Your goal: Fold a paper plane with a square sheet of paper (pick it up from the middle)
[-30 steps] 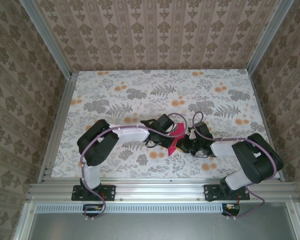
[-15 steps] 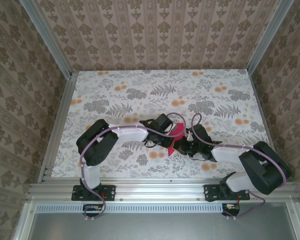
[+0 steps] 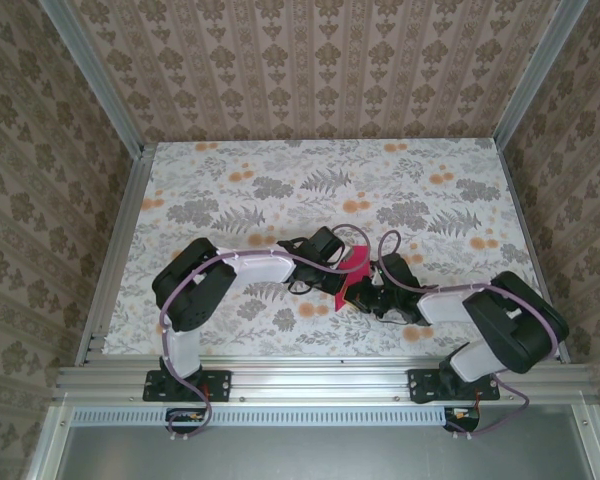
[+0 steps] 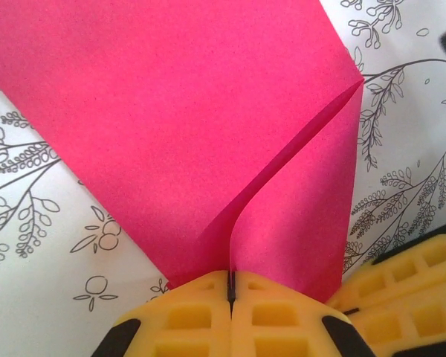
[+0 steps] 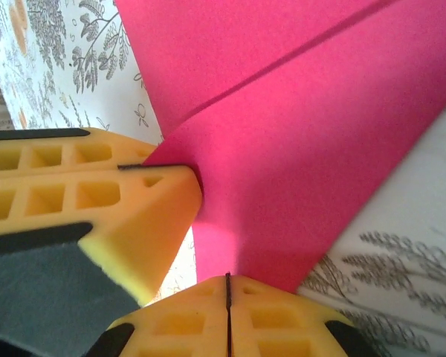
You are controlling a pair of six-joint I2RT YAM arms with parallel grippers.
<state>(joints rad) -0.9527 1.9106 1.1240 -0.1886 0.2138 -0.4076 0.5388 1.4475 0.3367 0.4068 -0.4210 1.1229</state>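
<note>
**Top external view:** both arms reach inward over the floral table point(image 3: 230, 180) and meet near its middle. There the square sheet of paper point(image 3: 355, 263), magenta and partly folded, is held between the left gripper point(image 3: 340, 268) and the right gripper point(image 3: 368, 290). How the jaws stand is too small to read at this scale. **Left wrist view:** the left gripper's yellow fingers point(image 4: 186, 320) are pressed together, with the lower tip of the paper pinched in their seam. A loose flap curves up from that seam to a corner at upper right, and the right gripper's yellow fingers point(image 4: 409, 268) sit just beside it at lower right. **Right wrist view:** the right gripper's own fingers point(image 5: 178, 320) are closed on the near point of the sheet. The left gripper's closed pads point(image 5: 97, 193) clamp the paper's edge immediately to the left, and a crease runs diagonally across the sheet above.
</note>
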